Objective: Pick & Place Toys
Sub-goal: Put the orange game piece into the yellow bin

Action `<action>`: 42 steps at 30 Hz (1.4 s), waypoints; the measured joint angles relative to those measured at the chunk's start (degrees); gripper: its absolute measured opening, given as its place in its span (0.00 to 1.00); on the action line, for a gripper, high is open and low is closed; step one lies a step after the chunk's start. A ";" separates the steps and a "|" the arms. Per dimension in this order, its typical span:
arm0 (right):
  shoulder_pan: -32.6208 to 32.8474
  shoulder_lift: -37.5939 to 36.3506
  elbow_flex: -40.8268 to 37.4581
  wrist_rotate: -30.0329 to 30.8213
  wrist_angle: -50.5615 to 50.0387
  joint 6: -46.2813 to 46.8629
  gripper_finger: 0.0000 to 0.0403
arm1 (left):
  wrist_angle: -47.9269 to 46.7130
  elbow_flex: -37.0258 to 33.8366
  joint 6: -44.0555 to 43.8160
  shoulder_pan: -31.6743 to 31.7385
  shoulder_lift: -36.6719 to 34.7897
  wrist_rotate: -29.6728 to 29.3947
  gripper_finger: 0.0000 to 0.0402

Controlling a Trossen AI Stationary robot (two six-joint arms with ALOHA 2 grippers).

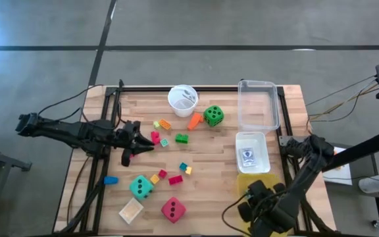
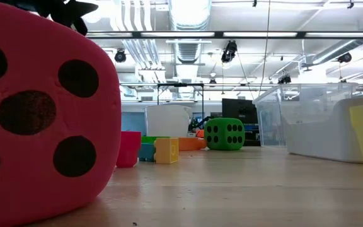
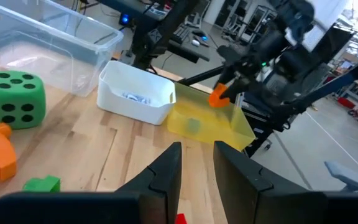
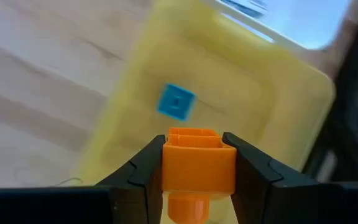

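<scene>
Your right claw [image 4: 197,165] grips a small orange plastic block [image 4: 198,165] between its fingers, hovering over the yellow rectangular bin [image 4: 241,74] at the table's [image 1: 209,161] near right corner; a small blue block [image 4: 176,101] already lies inside that bin. Your left claw [image 3: 196,171] hangs nearly closed and empty over the table's left-middle, beside scattered blocks. The green foam die [image 1: 213,115] sits far, near the white cup [image 1: 183,99].
</scene>
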 joint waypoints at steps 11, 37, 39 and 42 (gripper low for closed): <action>-0.07 -0.04 -6.94 -3.40 6.82 -5.14 0.31 | -0.01 0.00 -0.18 -0.34 0.00 -0.02 0.25; -0.11 -0.04 -17.36 -1.06 26.21 -8.17 0.31 | -0.01 0.01 -0.39 -0.34 0.00 -0.20 0.25; -0.11 -0.04 -17.53 -1.06 26.29 -8.02 0.31 | -0.01 0.01 -0.40 -0.34 0.02 -0.20 0.25; -0.17 -0.04 -17.76 -1.06 26.41 -7.97 0.32 | -0.01 0.01 -0.39 -0.34 0.01 -0.20 0.25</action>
